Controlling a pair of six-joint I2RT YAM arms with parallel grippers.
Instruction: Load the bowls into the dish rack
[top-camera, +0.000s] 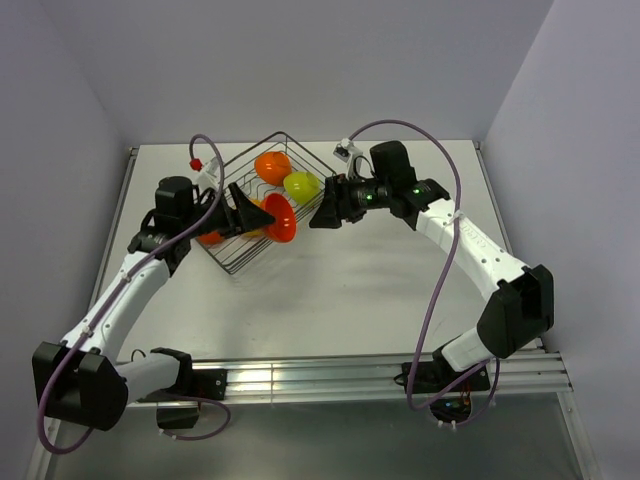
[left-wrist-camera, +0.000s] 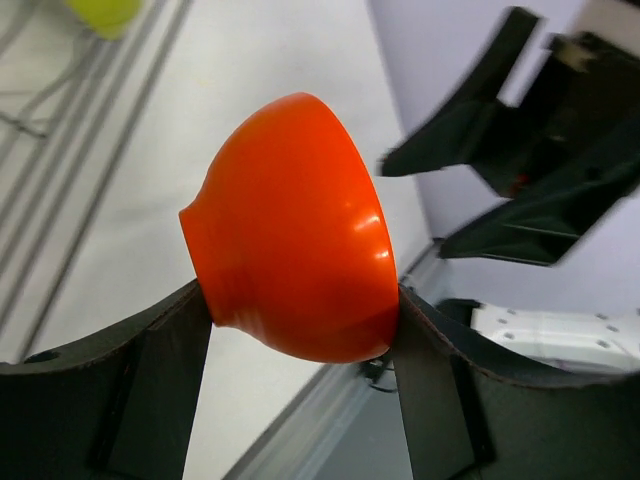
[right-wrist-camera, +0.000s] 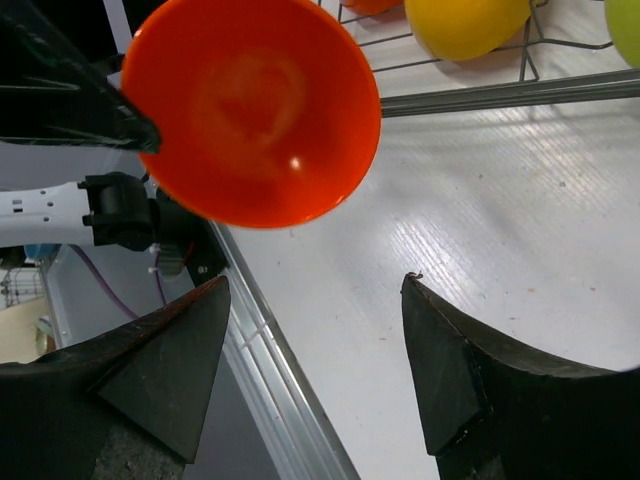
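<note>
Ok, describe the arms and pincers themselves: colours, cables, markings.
The left arm and right arm have white links with bulky black joint housings. A purple cable loops along each. Small green lights glow near the right wrist. The left pincer and right pincer each have two black, wedge-shaped fingers.

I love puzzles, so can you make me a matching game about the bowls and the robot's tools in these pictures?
Things:
1. red-orange bowl
2. lime green bowl
3. right tool

States:
A. open, holding nothing
B. lying in the dish rack
C. gripped by the left tool

Pairs: 1-C; 2-B; 3-A
</note>
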